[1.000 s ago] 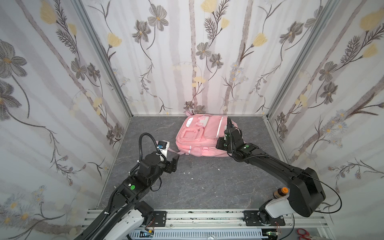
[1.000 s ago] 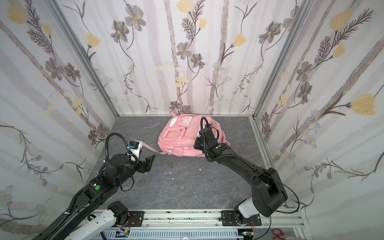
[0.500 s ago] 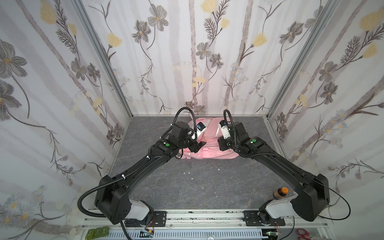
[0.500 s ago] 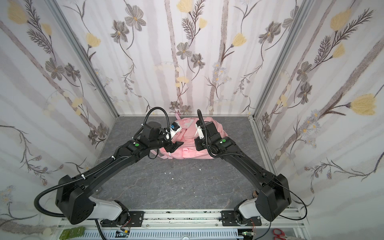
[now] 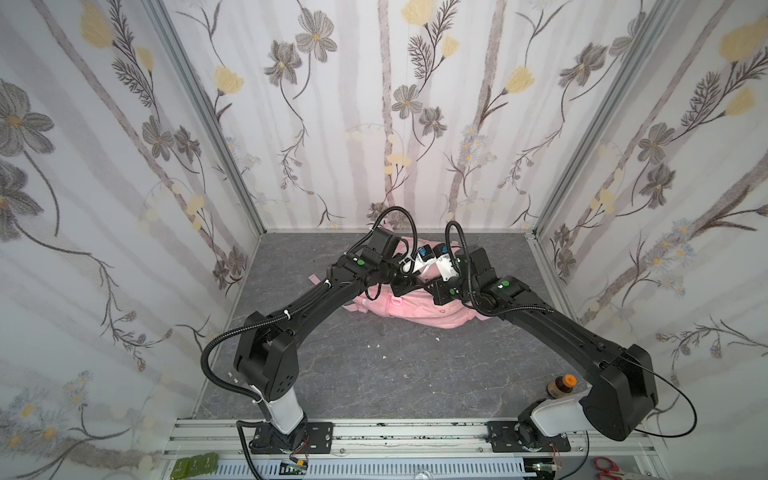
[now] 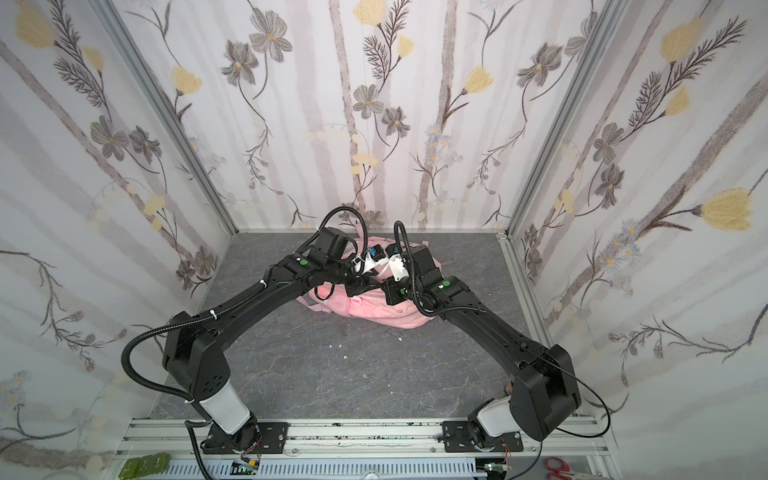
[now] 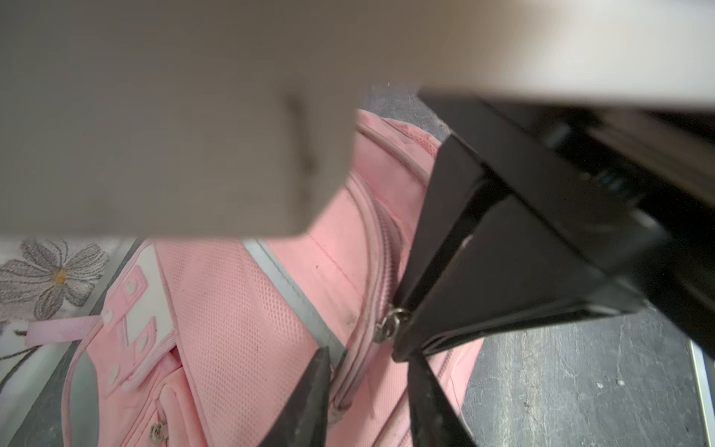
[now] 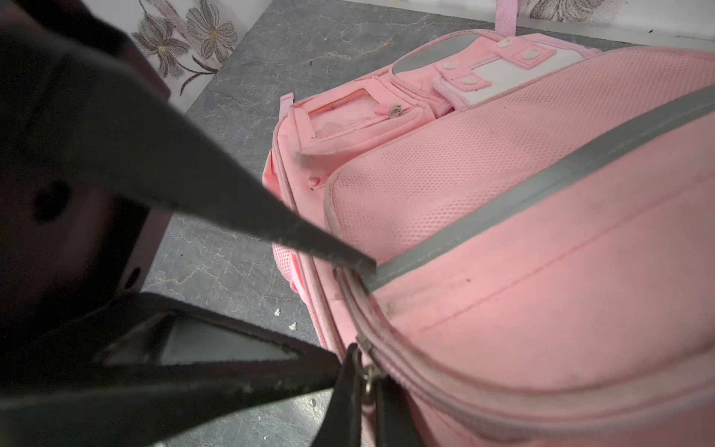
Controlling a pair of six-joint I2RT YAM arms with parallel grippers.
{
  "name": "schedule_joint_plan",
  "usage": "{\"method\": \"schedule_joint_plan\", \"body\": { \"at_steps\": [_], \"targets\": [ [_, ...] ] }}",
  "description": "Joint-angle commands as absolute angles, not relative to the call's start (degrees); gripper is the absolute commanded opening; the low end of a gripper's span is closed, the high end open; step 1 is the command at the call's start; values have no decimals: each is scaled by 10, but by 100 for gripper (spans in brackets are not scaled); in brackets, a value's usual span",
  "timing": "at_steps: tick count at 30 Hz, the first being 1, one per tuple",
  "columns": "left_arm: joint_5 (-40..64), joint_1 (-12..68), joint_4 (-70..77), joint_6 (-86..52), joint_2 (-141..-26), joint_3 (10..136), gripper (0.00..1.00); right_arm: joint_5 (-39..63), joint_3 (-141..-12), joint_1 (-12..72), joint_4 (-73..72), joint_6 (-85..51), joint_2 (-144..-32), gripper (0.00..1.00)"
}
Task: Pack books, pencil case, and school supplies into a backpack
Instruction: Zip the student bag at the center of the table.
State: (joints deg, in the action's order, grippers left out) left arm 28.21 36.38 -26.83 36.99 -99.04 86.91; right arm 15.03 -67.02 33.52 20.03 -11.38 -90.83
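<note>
The pink backpack (image 5: 415, 309) (image 6: 374, 311) lies at the back of the grey floor, and both arms meet over it. My right gripper (image 8: 365, 393) is shut on the metal zipper pull (image 8: 366, 377) of its main zipper; the left wrist view also shows that pull (image 7: 390, 324). My left gripper (image 7: 369, 362) has its jaws narrowed around the zipper edge just beside the pull. One fingertip (image 8: 360, 265) rests on the end of the grey reflective strip (image 8: 503, 209). The books, pencil case and school supplies are out of view.
A small orange-capped bottle (image 5: 562, 384) stands by the right arm's base. White scraps (image 5: 376, 345) lie on the floor in front of the backpack. Flowered walls close in the back and both sides. Red scissors (image 5: 607, 468) lie beyond the front rail.
My left arm has swung from the front left up to the backpack, and its jaws have narrowed onto the zipper edge. The right gripper has stayed shut at the zipper.
</note>
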Motion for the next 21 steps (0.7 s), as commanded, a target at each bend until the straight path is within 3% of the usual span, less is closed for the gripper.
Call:
{"method": "schedule_joint_plan", "body": {
  "at_steps": [1,4,10,11,13,14,21],
  "targets": [
    [246,362,-273,401,-996,862,23,248,-668,339,133,-101,-892,0],
    [231,361,-251,407,-989,847,5,244,-661,337,140,-108,-889,0],
    [191,359,-183,416,-964,791,5,257,-644,333,157,-105,-874,0],
    [195,359,-179,417,-962,788,10,259,-642,333,157,-108,-870,0],
    [212,358,-176,415,-961,787,45,266,-639,333,159,-112,-865,0],
    [220,359,-176,415,-961,787,53,268,-639,333,161,-112,-864,0],
    [287,356,-177,423,-956,789,59,253,-638,333,171,-109,-865,0]
  ]
}}
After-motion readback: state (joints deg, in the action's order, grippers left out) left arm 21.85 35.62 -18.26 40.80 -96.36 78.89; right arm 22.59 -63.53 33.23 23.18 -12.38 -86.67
